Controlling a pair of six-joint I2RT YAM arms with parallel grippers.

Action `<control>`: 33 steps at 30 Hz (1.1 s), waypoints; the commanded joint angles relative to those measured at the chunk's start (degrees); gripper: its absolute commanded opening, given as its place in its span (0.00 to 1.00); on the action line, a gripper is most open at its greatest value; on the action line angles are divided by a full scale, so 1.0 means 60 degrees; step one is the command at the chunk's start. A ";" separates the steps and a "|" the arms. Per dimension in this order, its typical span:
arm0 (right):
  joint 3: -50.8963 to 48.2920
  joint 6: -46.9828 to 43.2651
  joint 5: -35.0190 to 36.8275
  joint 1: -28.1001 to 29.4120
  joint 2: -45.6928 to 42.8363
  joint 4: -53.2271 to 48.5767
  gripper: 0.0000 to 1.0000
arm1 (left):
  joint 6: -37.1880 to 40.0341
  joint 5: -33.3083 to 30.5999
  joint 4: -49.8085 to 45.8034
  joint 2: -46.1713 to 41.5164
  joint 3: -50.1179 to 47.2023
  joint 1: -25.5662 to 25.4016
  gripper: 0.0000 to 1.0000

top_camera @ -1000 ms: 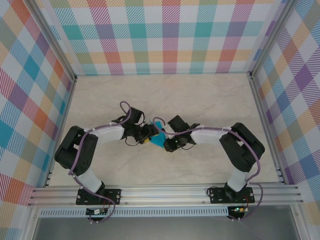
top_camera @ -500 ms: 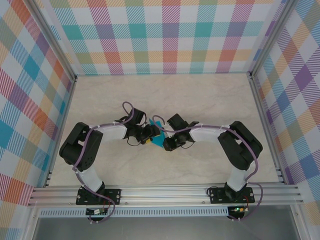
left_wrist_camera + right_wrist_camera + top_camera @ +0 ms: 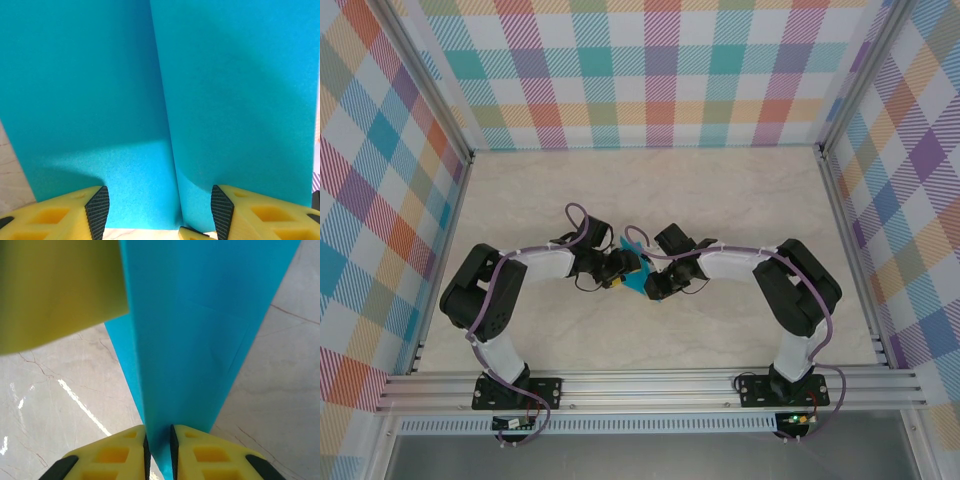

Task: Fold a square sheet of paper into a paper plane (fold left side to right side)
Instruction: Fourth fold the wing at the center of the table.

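Paper (image 3: 632, 270): teal, creased, lying mid-tabletop (image 3: 740, 200).
Right pincer (image 3: 159, 442): nearly closed around its near edge.
Left pincer (image 3: 159, 210): fingers apart, straddling the crease.
Handling: close right grip firm; close left squarely on crease, edges aligned.

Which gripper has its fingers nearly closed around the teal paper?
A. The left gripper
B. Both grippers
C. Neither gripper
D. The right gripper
D: in the right wrist view, the right gripper has its two yellow fingers slightly apart around the bottom edge of the teal paper. The left gripper has its fingers wide apart in front of the paper.
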 commanded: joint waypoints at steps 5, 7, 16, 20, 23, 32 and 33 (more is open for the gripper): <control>0.0203 -0.0304 -0.0075 -0.0063 -0.0258 -0.0261 0.28 | -0.0036 -0.0344 -0.0231 0.0414 0.0132 -0.0126 0.59; 0.0181 -0.0323 -0.0082 -0.0079 -0.0332 -0.0270 0.29 | -0.0026 -0.0358 -0.0235 0.0402 0.0147 -0.0126 0.59; -0.0035 -0.0283 -0.0638 -0.0366 -0.0937 0.0096 0.40 | -0.0027 -0.0360 -0.0252 0.0398 0.0129 -0.0126 0.59; 0.0118 -0.0384 -0.0668 -0.0445 -0.0748 -0.0054 0.40 | -0.0041 -0.0381 -0.0217 0.0368 0.0113 -0.0122 0.59; 0.0139 -0.0345 -0.0703 -0.0445 -0.0494 -0.0055 0.40 | -0.0037 -0.0351 -0.0215 0.0317 0.0106 -0.0126 0.59; 0.0393 -0.0338 -0.0434 -0.0286 -0.0027 -0.0118 0.41 | -0.0019 -0.0372 -0.0277 0.0184 0.0113 -0.0128 0.59; 0.0400 -0.0312 -0.0434 -0.0269 0.0012 -0.0094 0.40 | 0.0002 -0.0373 -0.0283 0.0182 0.0113 -0.0126 0.59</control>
